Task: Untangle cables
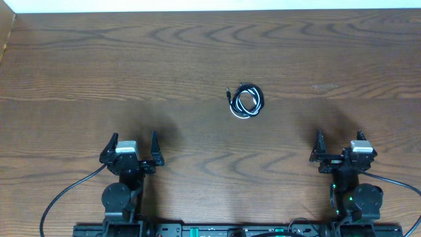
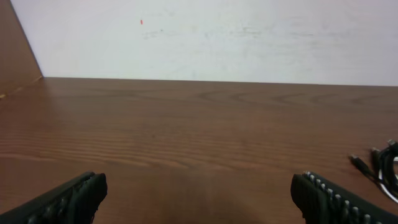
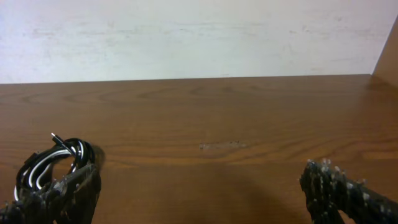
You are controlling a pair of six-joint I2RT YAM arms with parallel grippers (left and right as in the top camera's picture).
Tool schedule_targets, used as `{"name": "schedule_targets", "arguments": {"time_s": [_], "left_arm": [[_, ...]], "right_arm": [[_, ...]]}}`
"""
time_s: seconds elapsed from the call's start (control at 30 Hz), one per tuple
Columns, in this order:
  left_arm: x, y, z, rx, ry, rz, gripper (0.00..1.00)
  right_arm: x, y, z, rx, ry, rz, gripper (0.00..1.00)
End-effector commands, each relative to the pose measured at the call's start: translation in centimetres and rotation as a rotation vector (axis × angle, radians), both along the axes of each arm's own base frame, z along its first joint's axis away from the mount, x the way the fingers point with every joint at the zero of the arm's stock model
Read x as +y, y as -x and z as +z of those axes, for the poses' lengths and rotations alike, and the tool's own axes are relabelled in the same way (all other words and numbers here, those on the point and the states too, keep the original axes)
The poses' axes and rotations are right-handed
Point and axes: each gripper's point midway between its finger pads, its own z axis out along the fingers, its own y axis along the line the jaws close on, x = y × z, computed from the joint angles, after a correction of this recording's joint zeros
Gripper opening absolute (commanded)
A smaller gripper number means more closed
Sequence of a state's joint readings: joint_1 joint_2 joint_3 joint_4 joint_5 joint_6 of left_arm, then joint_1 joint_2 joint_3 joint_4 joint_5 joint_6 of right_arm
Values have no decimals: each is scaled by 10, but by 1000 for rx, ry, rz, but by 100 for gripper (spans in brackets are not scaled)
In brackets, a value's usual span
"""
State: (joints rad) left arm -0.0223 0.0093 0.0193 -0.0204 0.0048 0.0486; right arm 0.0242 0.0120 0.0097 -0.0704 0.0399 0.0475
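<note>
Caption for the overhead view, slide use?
Coiled black-and-white cables on the table; left gripper and right gripper open, clear of them.

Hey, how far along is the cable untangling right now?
Nothing looks done: the cables lie in one small black-and-white coil in the middle of the table. Nothing is in hand: the left gripper and right gripper stand open and empty at the near edge, apart from the coil. All the untangling is left.

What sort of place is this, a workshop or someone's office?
Probably a robotics lab test bench: two robot arms, left gripper and right gripper open, sit at a wooden table by a plain white wall, with a small coil of cables set out.
</note>
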Motion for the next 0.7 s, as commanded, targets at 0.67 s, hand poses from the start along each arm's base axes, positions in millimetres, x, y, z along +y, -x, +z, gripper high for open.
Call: {"name": "schedule_targets", "arguments": {"time_s": [0.67], "left_arm": [[-8,1,-11,36,59,-44,100]], "right_arm": [[-2,0,-1,1,12,-8,99]]}}
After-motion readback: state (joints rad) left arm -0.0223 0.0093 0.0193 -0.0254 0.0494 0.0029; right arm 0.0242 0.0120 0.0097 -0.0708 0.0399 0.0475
